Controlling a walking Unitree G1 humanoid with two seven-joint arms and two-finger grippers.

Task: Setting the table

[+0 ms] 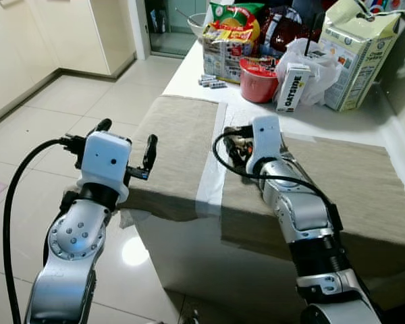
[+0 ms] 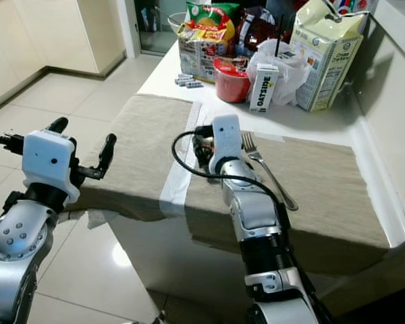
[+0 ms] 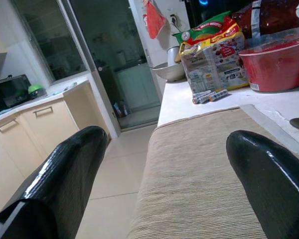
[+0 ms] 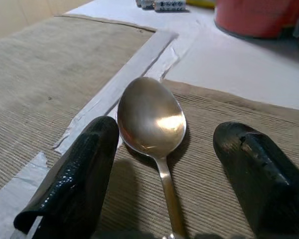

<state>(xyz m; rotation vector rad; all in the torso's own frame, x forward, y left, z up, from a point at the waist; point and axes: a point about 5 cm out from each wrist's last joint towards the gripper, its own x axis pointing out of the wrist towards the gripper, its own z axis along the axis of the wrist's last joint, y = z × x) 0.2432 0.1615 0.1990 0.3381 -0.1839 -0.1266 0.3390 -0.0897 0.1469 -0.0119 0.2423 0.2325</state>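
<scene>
The spoon lies flat on the right placemat, bowl pointing toward the far side, right between the spread fingers of the right gripper, with neither finger touching it. It looks like thin, stiff metal: light, smooth and likely slippery, lying so low on the woven cloth that the slim handle is the place to pinch, not the rounded bowl. A fork rests just to the right of the wrist on the same mat. The right arm stretches forward over the table, wrist low and level. The left gripper hovers off the table's left edge beside the left placemat, fingers wide apart, holding nothing.
</scene>
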